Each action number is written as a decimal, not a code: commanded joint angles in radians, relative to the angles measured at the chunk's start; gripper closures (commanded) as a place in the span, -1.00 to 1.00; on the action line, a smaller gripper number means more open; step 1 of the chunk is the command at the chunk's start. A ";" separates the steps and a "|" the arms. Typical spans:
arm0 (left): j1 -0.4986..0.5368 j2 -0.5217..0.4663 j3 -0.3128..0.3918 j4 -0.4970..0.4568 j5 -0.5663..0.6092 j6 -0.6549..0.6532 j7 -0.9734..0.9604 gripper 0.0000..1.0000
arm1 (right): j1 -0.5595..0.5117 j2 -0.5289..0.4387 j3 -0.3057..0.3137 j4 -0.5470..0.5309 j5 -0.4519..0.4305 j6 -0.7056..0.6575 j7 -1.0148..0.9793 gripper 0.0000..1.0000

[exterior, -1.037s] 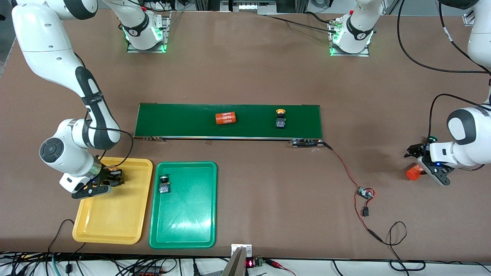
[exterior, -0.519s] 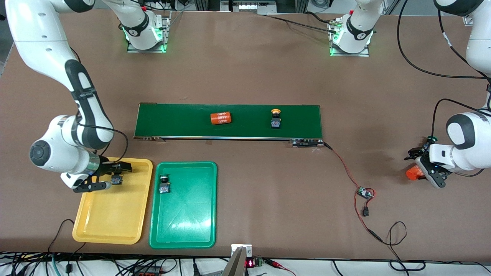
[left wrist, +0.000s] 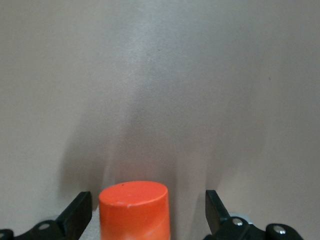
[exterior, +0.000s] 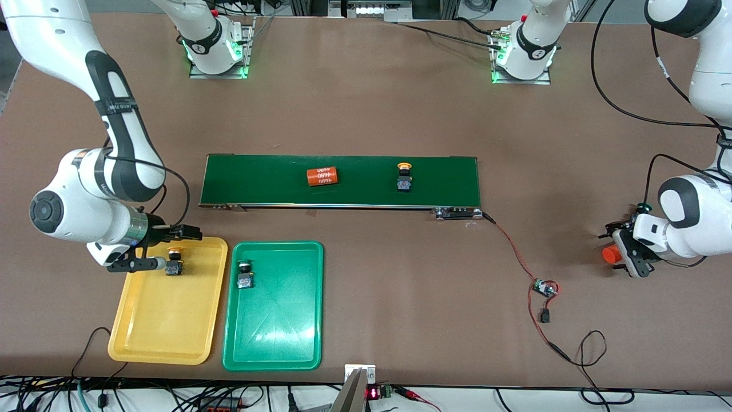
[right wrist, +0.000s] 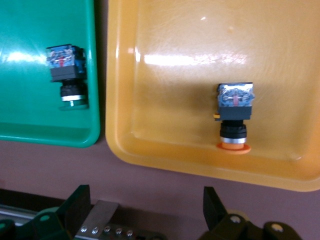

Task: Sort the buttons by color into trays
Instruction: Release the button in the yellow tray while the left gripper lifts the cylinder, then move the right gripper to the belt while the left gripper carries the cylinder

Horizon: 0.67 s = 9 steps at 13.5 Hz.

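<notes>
My right gripper (exterior: pixel 171 247) is open and empty, just above the end of the yellow tray (exterior: pixel 143 337) nearest the belt. A yellow-capped button (exterior: pixel 173 265) lies in that tray under it, and also shows in the right wrist view (right wrist: pixel 234 117). A green-capped button (exterior: pixel 245 274) lies in the green tray (exterior: pixel 274 343), seen again in the right wrist view (right wrist: pixel 67 75). Another yellow-capped button (exterior: pixel 404 177) lies on the conveyor belt (exterior: pixel 452 171). I see no second green button for certain. My left gripper (exterior: pixel 616 253) is open around an orange cylinder (left wrist: pixel 134 210).
A second orange cylinder (exterior: pixel 321 177) with white print lies on the belt. A red-black cable with a small circuit board (exterior: pixel 543 288) runs from the belt's corner toward the front edge. The two trays lie side by side, nearer the front camera than the belt.
My right gripper has opened and drawn back up from the yellow button, which stays in the yellow tray. The belt's cylinder and button have moved toward the right arm's end. My left gripper shifted slightly.
</notes>
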 commanded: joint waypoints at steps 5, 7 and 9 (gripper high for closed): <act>0.003 0.008 -0.005 0.035 0.011 -0.012 0.124 1.00 | 0.103 -0.169 -0.008 -0.166 -0.018 -0.002 0.109 -1.00; 0.003 -0.002 -0.003 0.034 0.017 -0.012 0.122 1.00 | 0.132 -0.221 -0.006 -0.226 -0.049 -0.002 0.187 -1.00; -0.001 -0.030 -0.008 0.026 0.006 -0.024 0.103 1.00 | 0.157 -0.272 -0.005 -0.281 -0.049 0.001 0.232 -1.00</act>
